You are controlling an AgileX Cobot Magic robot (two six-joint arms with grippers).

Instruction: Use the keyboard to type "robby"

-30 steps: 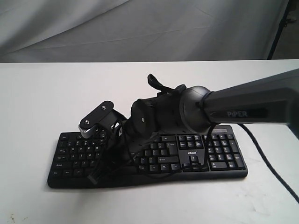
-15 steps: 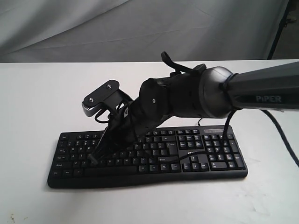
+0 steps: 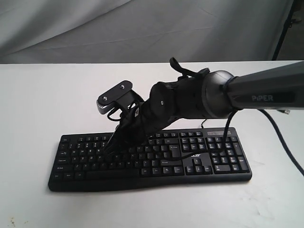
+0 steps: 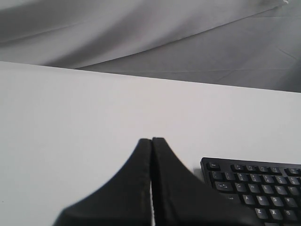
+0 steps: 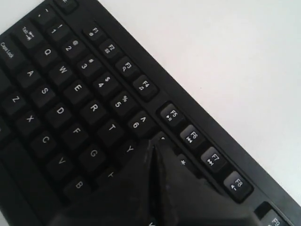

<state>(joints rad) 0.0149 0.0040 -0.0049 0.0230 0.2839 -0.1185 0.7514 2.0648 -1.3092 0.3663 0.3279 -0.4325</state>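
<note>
The wide black keyboard (image 3: 209,164) lies on the white table, its "acer" logo near the arrow keys. My right gripper (image 3: 110,151) reaches across it from the right, shut and empty. In the right wrist view its tip (image 5: 153,143) hangs just over the keys between Y and the number row, and the keyboard (image 5: 70,94) fills most of that frame. My left gripper (image 4: 151,140) is shut with nothing in it, over bare table off a corner of the keyboard (image 4: 254,188). It does not show in the exterior view.
A thin black cable (image 3: 183,156) hangs in a loop from the right arm above the keys near the middle of the keyboard. A thicker cable (image 3: 280,142) hangs from the right arm down to the table. Grey cloth (image 3: 142,28) hangs behind the white table (image 3: 47,95).
The right gripper has risen from the keyboard's bottom row and moved toward the far rows and a little right. The right arm's wrist has lifted with it.
</note>
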